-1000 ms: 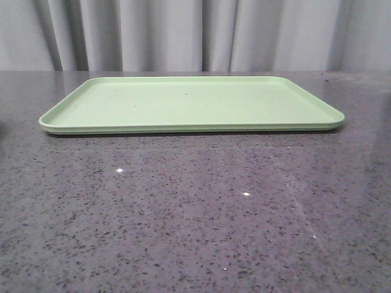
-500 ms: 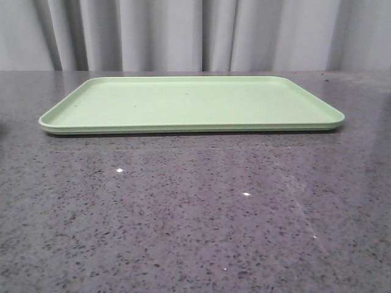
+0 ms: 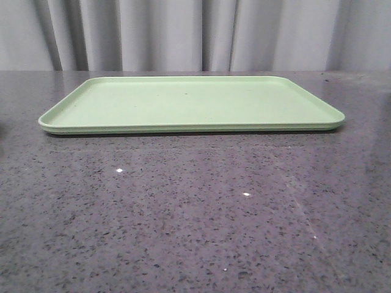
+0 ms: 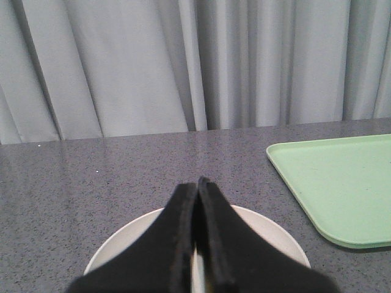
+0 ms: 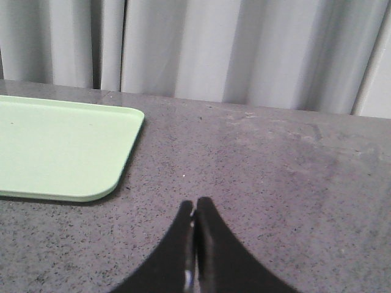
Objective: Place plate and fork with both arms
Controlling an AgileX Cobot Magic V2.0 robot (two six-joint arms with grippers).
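In the left wrist view a cream round plate (image 4: 269, 229) lies on the grey table, mostly covered by my left gripper (image 4: 197, 183), whose black fingers are pressed together above it. My right gripper (image 5: 195, 204) is shut too, over bare table with nothing between its fingers. The fork is out of view in all frames. Neither gripper appears in the front view.
A flat light-green tray (image 3: 189, 102) lies at the back middle of the speckled grey table (image 3: 195, 213). The tray (image 4: 333, 183) sits to the right of the plate; the tray's right corner (image 5: 61, 146) shows in the right wrist view. Grey curtains (image 3: 195, 33) hang behind.
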